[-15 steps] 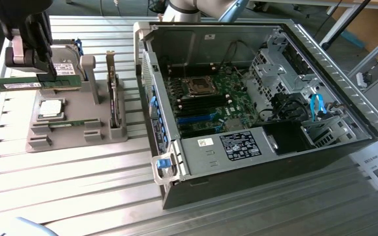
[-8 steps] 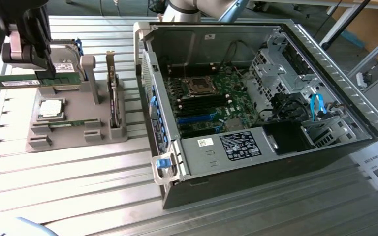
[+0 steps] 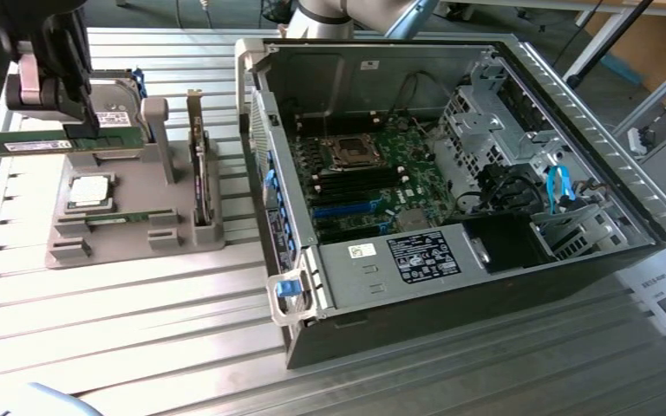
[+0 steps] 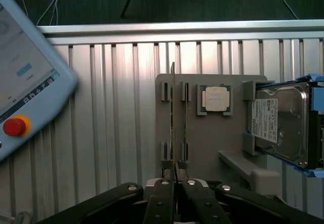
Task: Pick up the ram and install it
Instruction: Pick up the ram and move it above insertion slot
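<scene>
Jaws: clamped on the ram (image 3: 21,143).
Done: ram held above grey holder (image 3: 119,241).
Left: seating it in the motherboard (image 3: 391,165).

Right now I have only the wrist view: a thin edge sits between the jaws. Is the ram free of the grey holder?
Observer: Yes, the ram hangs level in the shut jaws, clear above the grey holder.
Operator: Is anything in the holder that I cannot see?
Observer: A dark expansion card, upright in the holder's edge slot.
Operator: And the case?
Observer: The case lies open at the exterior view's right of the holder.
</scene>
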Motion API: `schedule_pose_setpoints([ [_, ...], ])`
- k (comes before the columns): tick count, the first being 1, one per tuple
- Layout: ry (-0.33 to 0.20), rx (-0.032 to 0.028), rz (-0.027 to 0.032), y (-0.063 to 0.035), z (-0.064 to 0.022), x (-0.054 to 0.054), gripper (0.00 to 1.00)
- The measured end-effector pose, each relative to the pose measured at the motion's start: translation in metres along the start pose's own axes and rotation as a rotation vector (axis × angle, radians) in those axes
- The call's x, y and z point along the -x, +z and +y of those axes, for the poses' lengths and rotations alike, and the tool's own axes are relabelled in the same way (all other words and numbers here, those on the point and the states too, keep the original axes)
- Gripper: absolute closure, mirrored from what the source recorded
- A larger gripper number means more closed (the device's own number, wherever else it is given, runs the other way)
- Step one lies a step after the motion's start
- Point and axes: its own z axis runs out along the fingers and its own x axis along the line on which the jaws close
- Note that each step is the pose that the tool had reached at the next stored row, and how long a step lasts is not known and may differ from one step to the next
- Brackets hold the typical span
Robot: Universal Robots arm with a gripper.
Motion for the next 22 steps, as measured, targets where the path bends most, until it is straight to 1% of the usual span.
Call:
schedule_pose_setpoints([
  [8,0.000,-0.0001,-0.0001,-0.0004,-0.0126,0.000,0.88],
  [22,0.000,0.0000,0.0000,-0.0017,-0.0403,0.001,0.88],
])
